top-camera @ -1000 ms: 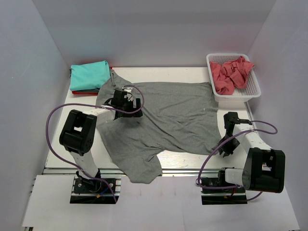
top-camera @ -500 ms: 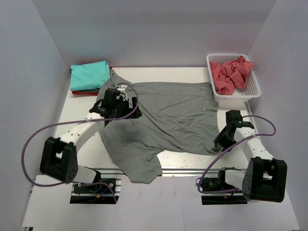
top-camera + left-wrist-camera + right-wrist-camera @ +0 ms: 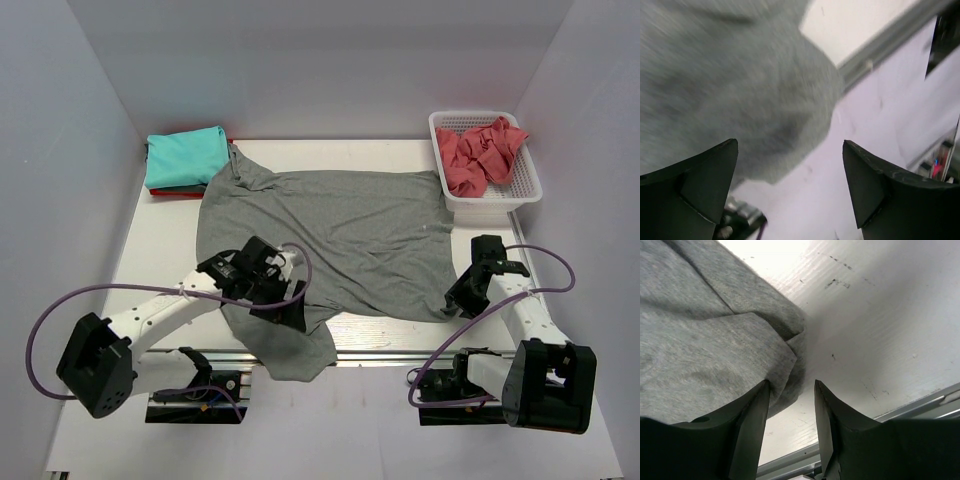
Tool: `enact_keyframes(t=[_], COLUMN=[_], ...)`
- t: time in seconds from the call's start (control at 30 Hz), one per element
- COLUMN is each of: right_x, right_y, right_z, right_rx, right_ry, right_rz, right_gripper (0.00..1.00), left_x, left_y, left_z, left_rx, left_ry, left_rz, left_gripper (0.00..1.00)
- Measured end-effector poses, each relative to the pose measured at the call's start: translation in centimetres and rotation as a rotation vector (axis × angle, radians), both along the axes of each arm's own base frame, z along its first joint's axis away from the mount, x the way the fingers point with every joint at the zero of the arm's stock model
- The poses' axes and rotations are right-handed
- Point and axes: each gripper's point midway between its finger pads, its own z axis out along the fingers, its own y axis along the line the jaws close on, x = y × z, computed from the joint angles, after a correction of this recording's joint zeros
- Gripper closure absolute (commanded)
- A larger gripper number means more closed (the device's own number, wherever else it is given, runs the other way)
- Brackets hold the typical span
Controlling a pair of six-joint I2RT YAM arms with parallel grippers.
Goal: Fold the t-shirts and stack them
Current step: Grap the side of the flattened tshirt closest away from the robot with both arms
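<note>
Grey t-shirt (image 3: 340,235) lies spread on the tabletop (image 3: 330,150), long axis left to right, its near-left flap hanging over the front edge. The left tool (image 3: 290,310), wide open and empty, hovers over that flap. The right tool (image 3: 459,302), narrowly open, sits at the near-right corner and grips nothing.
</note>
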Motion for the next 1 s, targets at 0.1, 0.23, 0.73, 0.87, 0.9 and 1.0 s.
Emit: enact_keyframes(t=[0.1,0.23,0.73,0.87,0.9,1.0], right_x=[0.3,0.3,0.4,0.1,-0.1,-0.2], right_y=[0.1,0.3,0.2,0.4,0.5,0.9], right_z=[0.0,0.0,-0.6,-1.3,-1.5,-1.7], right_rx=[0.008,0.025,0.039,0.056,0.063,0.084], right_ry=[-0.011,-0.013,-0.017,-0.017,-0.013,-0.023], right_rz=[0.003,0.001,0.007,0.011,0.011,0.015], right_gripper=[0.53,0.53,0.52,0.58,0.58,0.67], left_x=[-2.7,-5.4,-11.8,-11.5,-11.4,-10.7], left_y=[0.3,0.6,1.9,2.0,2.0,1.8], left_z=[-0.2,-1.3,-6.6,-7.1,-7.2,-7.3], left_rx=[0.042,0.112,0.369,0.420,0.432,0.454], left_ry=[0.056,0.132,0.253,0.226,0.215,0.172], left_rz=[-0.062,-0.128,-0.291,-0.273,-0.269,-0.246], left_gripper=[0.10,0.15,0.34,0.57,0.67,1.00])
